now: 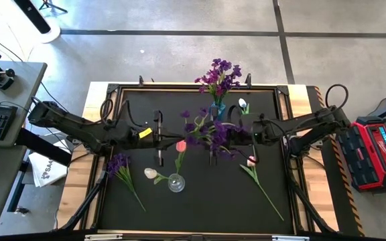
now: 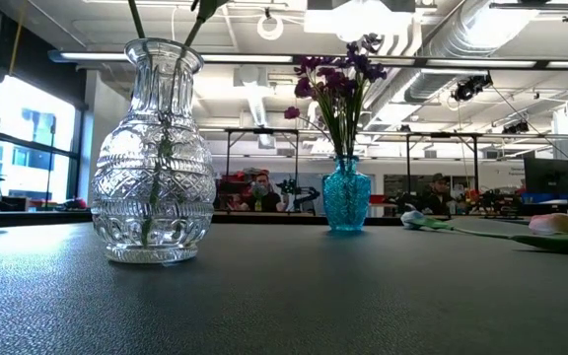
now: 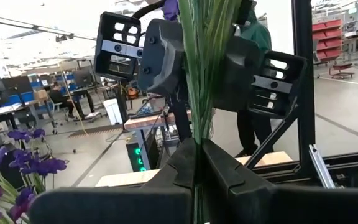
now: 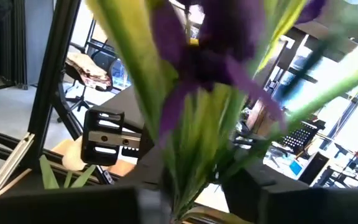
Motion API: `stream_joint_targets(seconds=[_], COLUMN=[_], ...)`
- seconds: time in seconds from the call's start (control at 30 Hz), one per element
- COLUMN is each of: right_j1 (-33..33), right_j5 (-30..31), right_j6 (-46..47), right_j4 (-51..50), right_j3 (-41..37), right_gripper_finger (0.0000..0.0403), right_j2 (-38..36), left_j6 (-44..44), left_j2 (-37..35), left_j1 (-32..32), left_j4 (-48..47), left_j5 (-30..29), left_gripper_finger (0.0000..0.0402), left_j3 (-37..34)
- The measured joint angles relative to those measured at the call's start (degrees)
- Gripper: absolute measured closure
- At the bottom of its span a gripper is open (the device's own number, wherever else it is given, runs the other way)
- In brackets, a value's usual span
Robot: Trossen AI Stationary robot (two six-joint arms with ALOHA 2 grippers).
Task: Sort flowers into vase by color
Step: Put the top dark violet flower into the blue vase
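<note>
Left wrist view, left pincer (image 3: 197,163) pinching purple sprig stems (image 3: 205,68) (upright), right pincer (image 4: 194,190) pinching them too.

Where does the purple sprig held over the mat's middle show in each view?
High view: purple sprig at mat centre, where the two arms meet.
Low view: not in it.
Left wrist view: its green stems run up the middle, clamped in the left gripper.
Right wrist view: bloom and stems fill the middle.
Shared landmark: right gripper, behind the stems in the left wrist view, right of the sprig from above.
</note>
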Motion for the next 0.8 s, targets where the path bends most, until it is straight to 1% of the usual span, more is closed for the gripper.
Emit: stream_joint_targets(seconds=[0.1,0.2,0.23,0.3,0.37,0.43,0.57,0.7,0.8], right_j1=[-0.5,-0.9,-0.9,-0.9,-0.8,-0.8,-1.4,-3.2,-5.0], right_j5=[0.0,0.1,0.5,2.7,5.7,8.5,11.6,11.7,14.1], right_j6=[0.0,0.0,0.0,-0.5,-1.3,-1.4,1.1,6.6,10.0], right_j4=[0.1,0.0,-0.1,-0.1,-1.7,-4.5,-12.8,-23.1,-26.3], right_j3=[0.0,-0.1,-0.1,-0.1,-0.1,-0.1,-0.1,-0.5,-3.8], right_gripper_finger=[0.0351,0.0388,0.0395,0.0397,0.0395,0.0399,0.0400,0.0402,0.0402], right_j2=[0.0,0.0,0.0,0.0,-0.7,-2.3,-6.6,-11.0,-14.2], left_j6=[-1.3,-1.4,-1.4,-1.5,-1.5,-1.5,-1.5,-1.5,-1.8], left_j2=[0.0,0.0,0.0,0.0,-0.4,-1.0,-3.3,-5.5,-7.3], left_j1=[0.0,0.0,0.0,0.0,-0.1,-0.5,-1.6,-3.8,-6.3], left_j4=[0.0,-0.8,-1.2,-2.2,-3.8,-5.7,-9.6,-11.4,-12.7], left_j5=[-2.3,-4.0,-4.5,-5.6,-8.4,-12.0,-20.0,-27.7,-33.7], left_gripper_finger=[0.0392,0.0375,0.0368,0.0351,0.0332,0.0313,0.0282,0.0266,0.0264], left_j3=[0.0,0.0,0.0,0.0,0.0,0.0,0.0,-0.1,0.0])
